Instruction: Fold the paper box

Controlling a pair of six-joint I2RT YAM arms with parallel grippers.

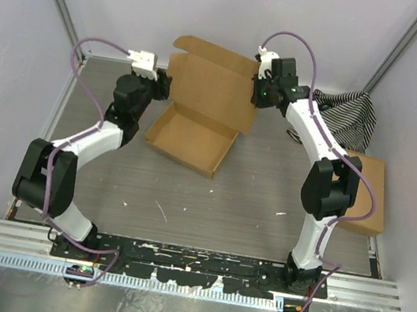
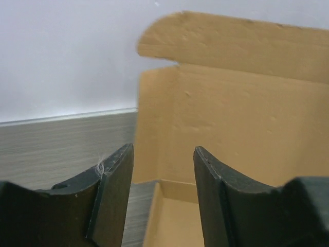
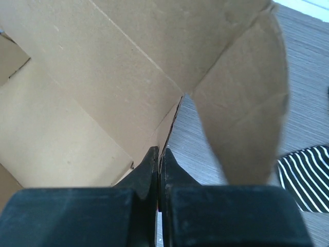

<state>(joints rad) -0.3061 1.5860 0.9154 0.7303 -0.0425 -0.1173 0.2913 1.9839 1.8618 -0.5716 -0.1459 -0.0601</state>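
Note:
The paper box (image 1: 189,138) lies in mid-table as a shallow brown tray, with its lid panel (image 1: 214,83) standing upright behind. My left gripper (image 1: 163,84) is open beside the lid's left edge. In the left wrist view its fingers (image 2: 163,152) straddle the tray's left wall corner without touching the box (image 2: 247,118). My right gripper (image 1: 257,92) is at the lid's right edge. In the right wrist view it (image 3: 160,152) is shut on a thin cardboard edge of the box (image 3: 77,77), and a rounded side flap (image 3: 247,113) hangs to the right.
A black-and-white striped cloth (image 1: 353,116) lies at the back right and also shows in the right wrist view (image 3: 307,175). A larger brown cardboard box (image 1: 367,200) sits at the right edge. Grey walls enclose the table on three sides.

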